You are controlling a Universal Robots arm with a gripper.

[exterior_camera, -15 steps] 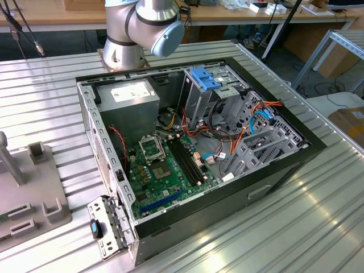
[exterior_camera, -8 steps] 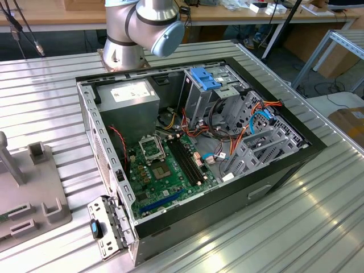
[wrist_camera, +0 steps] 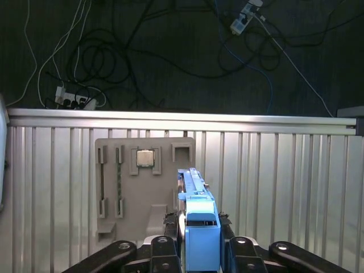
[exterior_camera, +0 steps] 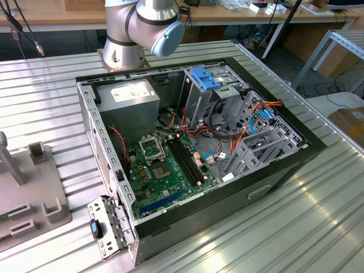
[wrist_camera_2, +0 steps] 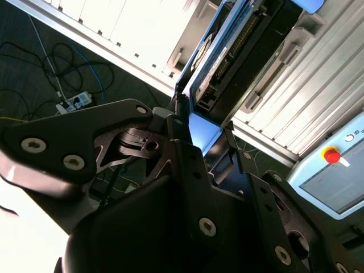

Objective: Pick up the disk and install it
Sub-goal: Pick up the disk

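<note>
The exterior view stands off the arm, high and at middle distance, facing down at a slant over the case point(exterior_camera: 273, 182) on the table point(exterior_camera: 318, 227), with the plate point(exterior_camera: 28, 187) at the exterior view's left. Both wrist views sit just behind the gripper point(wrist_camera: 198, 223) point(wrist_camera_2: 202, 128) and face along the disk point(wrist_camera: 195, 190) point(wrist_camera_2: 227, 51) clamped in it. The first wrist view looks down past the fingertips onto the plate below them. The second wrist view sits closer in and looks aslant. Both wrist views share the table edge and the floor cables point(wrist_camera: 114, 57) point(wrist_camera_2: 34, 62).
</note>
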